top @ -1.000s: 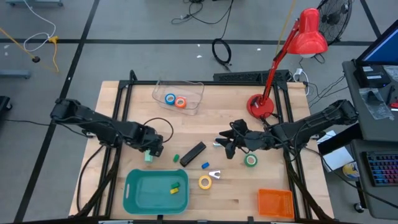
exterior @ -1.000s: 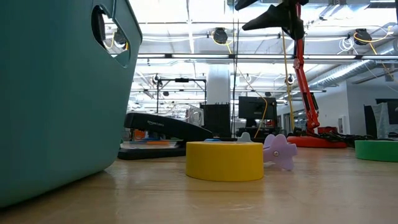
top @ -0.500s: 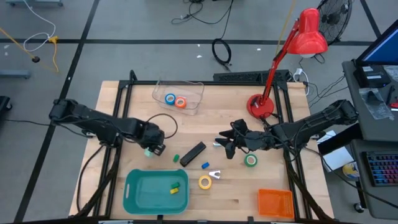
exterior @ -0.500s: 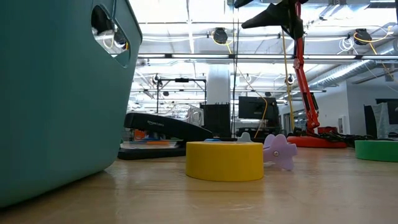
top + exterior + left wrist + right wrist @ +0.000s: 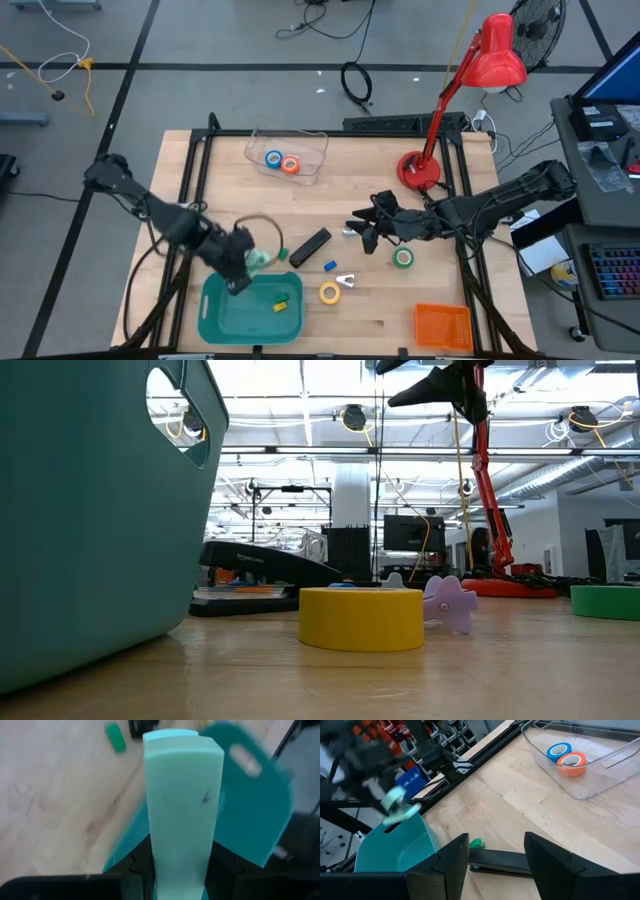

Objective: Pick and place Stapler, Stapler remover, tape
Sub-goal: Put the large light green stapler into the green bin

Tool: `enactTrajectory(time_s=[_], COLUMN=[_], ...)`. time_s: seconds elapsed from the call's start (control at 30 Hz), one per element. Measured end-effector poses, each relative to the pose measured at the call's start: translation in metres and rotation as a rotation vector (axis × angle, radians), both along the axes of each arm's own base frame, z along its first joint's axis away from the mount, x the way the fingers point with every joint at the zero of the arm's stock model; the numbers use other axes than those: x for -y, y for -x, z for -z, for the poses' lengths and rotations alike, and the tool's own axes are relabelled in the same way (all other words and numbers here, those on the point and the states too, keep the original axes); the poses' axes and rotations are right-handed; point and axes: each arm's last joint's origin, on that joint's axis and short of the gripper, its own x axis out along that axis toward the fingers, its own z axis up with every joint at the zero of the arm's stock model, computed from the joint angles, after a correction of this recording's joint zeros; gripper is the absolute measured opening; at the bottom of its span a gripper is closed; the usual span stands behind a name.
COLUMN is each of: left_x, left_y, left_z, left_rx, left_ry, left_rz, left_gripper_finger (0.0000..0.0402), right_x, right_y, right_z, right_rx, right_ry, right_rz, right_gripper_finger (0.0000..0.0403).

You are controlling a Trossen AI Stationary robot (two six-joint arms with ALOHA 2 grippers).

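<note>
Left gripper [image 5: 243, 268]: poised over the rear left corner of the teal bin [image 5: 222, 318], fingers clamped on a pale mint-green block [image 5: 183, 795] that fills most of the left wrist view, the bin's handled wall just behind it. Right gripper [image 5: 362, 236]: held above the middle of the table, jaws part open with nothing between them; in the low view it hangs high over the table [image 5: 440, 385]. Stapler [image 5: 310, 246]: black, lying on the wood between the two grippers, touched by neither. Small solid green bit [image 5: 283, 254]: just left of the stapler, close to the bin's rear rim. Small blue bit [image 5: 329, 266]: just in front of the stapler. Stapler remover [image 5: 346, 281]: pale, lying beside the yellow tape roll [image 5: 329, 293], both to the right of the teal bin. Green tape roll [image 5: 403, 258]: on the table just in front of the right arm. Blue tape roll [image 5: 274, 158] and orange tape roll [image 5: 290, 165]: side by side inside the clear tray [image 5: 312, 145] at the rear of the table. Inside the teal bin: a yellow bit [image 5: 283, 298] and a green bit [image 5: 280, 307]. Orange bin [image 5: 443, 326]: front right corner. Red desk lamp [image 5: 420, 170]: base at the rear right.
</note>
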Motion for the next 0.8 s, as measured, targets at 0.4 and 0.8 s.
enactTrajectory(time_s=[0.4, 0.8], left_x=[0.035, 0.058], left_y=[-0.014, -0.004], left_z=[0.035, 0.086], left_rx=[-0.033, -0.121], left_ry=[-0.067, -0.058], left_rz=[0.093, 0.083], left_gripper_finger=[0.0118, 0.0118], right_x=[0.010, 0.010], right_y=[-0.002, -0.003], right_z=[0.000, 0.000], right_rx=[-0.002, -0.003], right_ry=[0.004, 0.004], right_rz=[0.032, 0.032], right_gripper_finger=[0.0185, 0.0185])
